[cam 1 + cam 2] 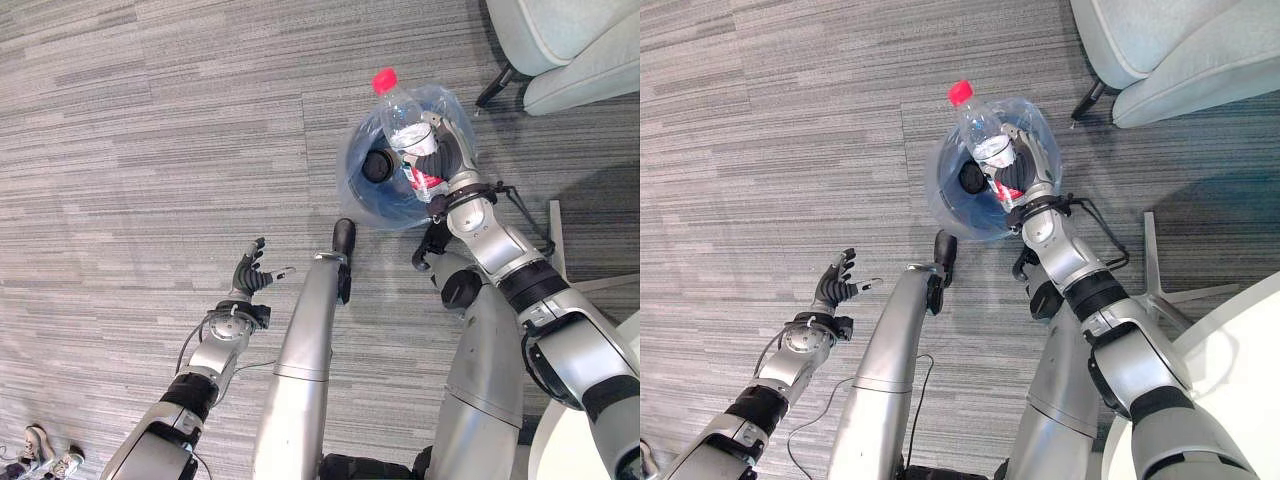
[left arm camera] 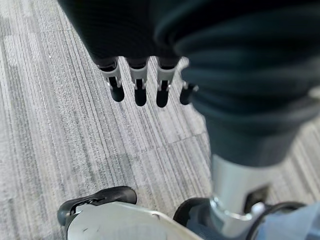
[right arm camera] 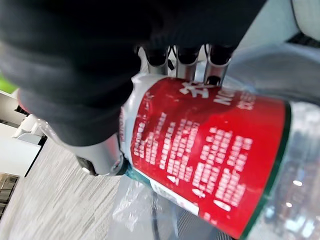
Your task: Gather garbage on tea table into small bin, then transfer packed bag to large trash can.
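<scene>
On the left, near me, my left hand (image 1: pixel 252 277) is hanging over the grey striped carpet (image 1: pixel 150 130) with its fingers (image 2: pixel 139 90) spread and straight, holding nothing and touching nothing. Moving right, toward the middle and farther out, the small bin (image 1: pixel 372 195) is sitting on the carpet, lined with a clear bluish bag (image 1: pixel 940 190) whose rim is opening upward, and a dark round object (image 1: pixel 377 165) is lying inside it, though I cannot tell what that object is. Over the right side of the bin's opening, my right hand (image 1: pixel 1032 160) is gripping a clear plastic bottle (image 1: pixel 403 125), my fingers (image 3: pixel 186 62) curling round its red label (image 3: pixel 210 150) and my thumb pressing on the other side. The bottle is tilting, with its red cap (image 1: pixel 384 80) pointing away from me past the far rim of the bin and its lower end sitting in my palm above the bag. From my wrist I am seeing the label close up, with crumpled clear plastic of the bag just beneath the bottle. Farther right and at the far edge, a pale grey armchair (image 1: pixel 560 45) is standing on dark legs, one of them close beside the bin. At the near right corner, the curved edge of a white round table (image 1: pixel 1230 350) is showing beside my right arm.
</scene>
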Robot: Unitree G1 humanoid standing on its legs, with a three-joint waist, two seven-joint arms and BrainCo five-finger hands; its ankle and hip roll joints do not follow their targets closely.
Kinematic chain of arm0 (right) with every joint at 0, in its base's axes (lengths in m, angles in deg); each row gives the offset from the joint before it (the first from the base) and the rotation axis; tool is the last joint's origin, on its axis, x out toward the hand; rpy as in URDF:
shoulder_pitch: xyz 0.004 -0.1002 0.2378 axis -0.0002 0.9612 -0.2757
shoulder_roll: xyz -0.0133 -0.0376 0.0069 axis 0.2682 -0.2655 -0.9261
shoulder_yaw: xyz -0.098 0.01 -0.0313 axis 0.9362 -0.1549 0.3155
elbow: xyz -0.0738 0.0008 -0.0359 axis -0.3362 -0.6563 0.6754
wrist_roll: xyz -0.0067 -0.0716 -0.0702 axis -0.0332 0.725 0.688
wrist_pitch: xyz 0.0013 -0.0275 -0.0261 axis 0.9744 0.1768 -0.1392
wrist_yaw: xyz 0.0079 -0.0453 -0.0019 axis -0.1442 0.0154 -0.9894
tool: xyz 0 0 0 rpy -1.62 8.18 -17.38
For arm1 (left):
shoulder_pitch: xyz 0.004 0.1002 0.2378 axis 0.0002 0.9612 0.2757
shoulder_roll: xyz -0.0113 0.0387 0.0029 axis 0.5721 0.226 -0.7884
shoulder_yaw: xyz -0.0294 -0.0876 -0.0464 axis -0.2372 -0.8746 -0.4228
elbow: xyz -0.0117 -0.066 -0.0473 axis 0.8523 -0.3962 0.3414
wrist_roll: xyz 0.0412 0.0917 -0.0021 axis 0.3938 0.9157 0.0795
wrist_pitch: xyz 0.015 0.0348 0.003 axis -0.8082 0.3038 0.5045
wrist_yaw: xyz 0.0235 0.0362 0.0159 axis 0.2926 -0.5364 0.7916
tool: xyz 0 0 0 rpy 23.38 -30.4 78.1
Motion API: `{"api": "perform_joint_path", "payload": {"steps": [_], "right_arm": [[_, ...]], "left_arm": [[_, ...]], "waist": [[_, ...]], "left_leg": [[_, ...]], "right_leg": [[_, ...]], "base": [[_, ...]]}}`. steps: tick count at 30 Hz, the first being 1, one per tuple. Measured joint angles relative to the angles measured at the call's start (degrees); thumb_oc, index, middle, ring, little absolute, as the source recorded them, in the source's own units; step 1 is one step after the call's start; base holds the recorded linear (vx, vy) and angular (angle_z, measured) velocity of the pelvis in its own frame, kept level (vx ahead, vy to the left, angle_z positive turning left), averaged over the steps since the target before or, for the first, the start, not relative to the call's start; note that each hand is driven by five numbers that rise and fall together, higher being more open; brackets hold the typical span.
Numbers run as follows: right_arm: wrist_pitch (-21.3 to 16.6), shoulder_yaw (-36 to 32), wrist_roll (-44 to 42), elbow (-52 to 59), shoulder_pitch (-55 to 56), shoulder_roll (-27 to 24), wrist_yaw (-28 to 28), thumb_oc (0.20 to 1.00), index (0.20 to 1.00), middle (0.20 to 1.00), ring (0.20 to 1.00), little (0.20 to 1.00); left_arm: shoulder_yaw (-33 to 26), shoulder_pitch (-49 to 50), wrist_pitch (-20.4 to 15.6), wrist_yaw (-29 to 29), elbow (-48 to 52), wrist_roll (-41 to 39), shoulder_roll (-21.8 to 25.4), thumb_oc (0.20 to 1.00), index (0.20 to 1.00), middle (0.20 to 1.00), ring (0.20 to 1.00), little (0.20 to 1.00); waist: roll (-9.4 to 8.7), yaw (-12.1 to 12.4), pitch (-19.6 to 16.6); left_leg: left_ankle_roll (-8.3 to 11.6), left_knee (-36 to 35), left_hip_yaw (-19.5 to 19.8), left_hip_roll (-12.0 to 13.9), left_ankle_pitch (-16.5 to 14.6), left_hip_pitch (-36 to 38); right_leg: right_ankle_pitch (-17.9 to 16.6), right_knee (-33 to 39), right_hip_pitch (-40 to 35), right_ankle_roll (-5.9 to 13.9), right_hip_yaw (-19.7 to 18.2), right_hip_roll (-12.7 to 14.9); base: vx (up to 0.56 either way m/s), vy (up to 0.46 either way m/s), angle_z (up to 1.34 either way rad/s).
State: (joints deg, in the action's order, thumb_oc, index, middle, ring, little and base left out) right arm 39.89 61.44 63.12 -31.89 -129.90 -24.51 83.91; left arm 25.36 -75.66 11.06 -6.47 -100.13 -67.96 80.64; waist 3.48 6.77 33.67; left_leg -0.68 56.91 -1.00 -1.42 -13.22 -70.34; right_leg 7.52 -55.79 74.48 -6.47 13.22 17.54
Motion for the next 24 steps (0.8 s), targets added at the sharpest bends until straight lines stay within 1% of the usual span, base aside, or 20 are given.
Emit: {"api": "perform_joint_path", "payload": {"steps": [3,4,5,6,7,9,10,12,14,17,19,20,22,24], "right_arm": [[-0.01,0.29,-1.87,-2.70,-2.58,0.14,0.52,0.200,0.200,0.200,0.200,0.200],[0.21,1.11,-1.89,-4.07,-3.24,-0.05,0.70,0.200,0.200,0.200,0.200,0.200],[0.75,1.20,-1.87,-4.31,-3.73,-0.20,0.69,0.953,0.953,0.953,0.953,0.953],[1.08,1.58,-1.88,-5.39,-4.68,-0.29,0.77,1.000,1.000,1.000,1.000,1.000],[1.13,2.82,-1.86,-6.74,-5.83,-0.30,0.71,1.000,1.000,1.000,1.000,1.000],[1.08,2.69,-1.87,-6.34,-6.25,-0.10,0.76,1.000,1.000,1.000,1.000,1.000],[1.03,2.27,-1.96,-5.64,-6.22,-0.08,0.76,1.000,1.000,1.000,1.000,1.000],[0.96,1.98,-2.32,-3.45,-5.84,-0.56,0.88,1.000,1.000,1.000,1.000,1.000],[0.93,2.02,-2.13,-0.34,-4.05,-1.67,1.08,1.000,1.000,1.000,1.000,1.000],[0.89,2.06,-0.58,2.72,-1.43,-2.89,1.09,1.000,1.000,1.000,1.000,1.000],[0.91,2.19,4.09,5.35,1.47,-4.04,1.04,1.000,1.000,1.000,1.000,1.000],[0.93,2.44,7.44,5.41,3.16,-4.91,0.85,1.000,1.000,1.000,1.000,1.000],[1.14,2.96,11.76,5.16,5.25,-6.10,0.55,1.000,1.000,1.000,1.000,1.000],[1.38,4.60,14.40,4.98,5.95,-7.34,0.24,1.000,1.000,1.000,1.000,1.000]], "left_arm": [[0.00,-0.03,-0.41,0.59,2.38,-0.95,0.38,1.000,1.000,1.000,1.000,1.000],[0.04,-0.07,-0.41,0.60,2.62,-1.63,0.31,1.000,1.000,1.000,1.000,1.000],[0.05,-0.06,-0.40,0.61,2.70,-1.63,0.37,1.000,1.000,1.000,1.000,1.000],[0.14,0.02,-0.37,0.61,2.69,-1.63,0.38,1.000,1.000,1.000,1.000,1.000],[0.18,0.16,-0.37,0.61,2.67,-1.63,0.43,1.000,1.000,1.000,1.000,1.000],[0.22,0.16,-0.38,0.61,2.69,-1.64,0.43,1.000,1.000,1.000,1.000,1.000],[0.22,0.10,-0.38,0.61,2.72,-1.64,0.41,1.000,1.000,1.000,1.000,1.000],[0.15,0.10,-0.33,0.61,2.72,-1.63,0.39,1.000,1.000,1.000,1.000,1.000],[-0.04,0.12,-0.31,0.61,2.73,-1.61,0.21,1.000,1.000,1.000,1.000,1.000],[-0.04,0.12,-0.28,0.61,2.75,-1.59,-0.05,1.000,1.000,1.000,1.000,1.000],[-0.31,0.14,-0.12,0.62,2.74,-1.49,-0.41,1.000,1.000,1.000,1.000,1.000],[-0.35,0.18,-0.09,0.63,2.78,-1.30,-0.52,1.000,1.000,1.000,1.000,1.000],[-0.50,0.19,0.10,0.63,2.67,-1.03,-0.56,1.000,1.000,1.000,1.000,1.000],[-0.54,0.27,0.11,0.64,2.68,-1.01,-0.53,1.000,1.000,1.000,1.000,1.000]], "waist": [[0.18,0.38,-0.09],[0.17,0.34,-0.10],[0.15,0.59,-0.13],[0.16,0.79,-0.13],[0.18,0.90,-0.15],[0.19,1.00,-0.19],[0.17,1.00,-0.21],[0.16,0.94,-0.21],[0.06,0.81,-0.28],[0.02,0.53,-0.38],[-0.10,0.04,-0.50],[-0.35,-0.62,-0.84],[-0.48,-1.13,-0.91],[-0.55,-1.62,-1.04]], "left_leg": [[-0.15,1.69,0.25,-0.41,-0.02,-3.03],[-0.10,2.61,0.47,-0.83,-0.04,-3.90],[0.16,2.59,0.63,-0.84,-0.19,-4.64],[0.17,2.60,0.53,-0.81,-0.18,-4.99],[0.16,2.63,0.45,-0.81,-0.18,-5.14],[0.08,2.44,0.37,-0.79,-0.13,-5.17],[-0.28,2.12,0.27,-0.76,0.11,-5.11],[-0.78,1.20,0.00,-0.75,0.45,-4.62],[-0.76,0.05,-0.30,-0.74,0.55,-3.01],[-0.68,-1.44,-0.45,-0.76,0.60,-0.93],[-0.68,-3.49,-0.58,-0.46,0.71,1.12],[-0.83,-4.58,-0.74,-0.40,0.82,2.03],[-0.68,-5.95,-0.76,-0.15,1.20,3.33],[-0.54,-6.80,-0.88,-0.13,1.52,4.08]], "right_leg": [[0.58,-2.39,3.01,0.54,-0.83,0.17],[0.90,-3.16,3.96,0.21,-0.99,0.64],[1.02,-3.21,4.53,0.25,-0.87,0.71],[1.02,-3.29,4.92,0.25,-0.89,0.77],[1.01,-3.36,5.12,0.25,-0.93,0.85],[1.01,-3.10,5.13,0.26,-0.93,0.83],[1.01,-2.83,5.10,0.26,-0.93,0.83],[0.94,-2.01,4.67,0.34,-0.94,0.78],[0.37,-1.06,3.20,0.56,-0.97,0.74],[0.18,0.20,1.24,0.39,-0.91,0.60],[-0.53,2.73,-0.86,0.87,-0.83,-0.23],[-1.18,3.99,-1.81,1.39,-0.82,-0.48],[-1.90,5.85,-3.40,2.13,-0.63,-1.04],[-2.48,6.39,-4.17,2.10,-0.61,-1.18]], "base": [[0.04,-0.022,0.11],[0.03,-0.015,0.20],[0.03,-0.022,0.19],[0.01,-0.005,0.08],[0.00,-0.011,0.03],[0.00,0.000,0.00],[0.00,0.000,0.00],[-0.01,-0.016,0.00],[-0.02,-0.036,0.00],[-0.03,-0.032,-0.01],[-0.05,-0.038,-0.12],[-0.05,-0.051,-0.15],[-0.03,-0.046,-0.09],[-0.02,-0.047,-0.04]]}}
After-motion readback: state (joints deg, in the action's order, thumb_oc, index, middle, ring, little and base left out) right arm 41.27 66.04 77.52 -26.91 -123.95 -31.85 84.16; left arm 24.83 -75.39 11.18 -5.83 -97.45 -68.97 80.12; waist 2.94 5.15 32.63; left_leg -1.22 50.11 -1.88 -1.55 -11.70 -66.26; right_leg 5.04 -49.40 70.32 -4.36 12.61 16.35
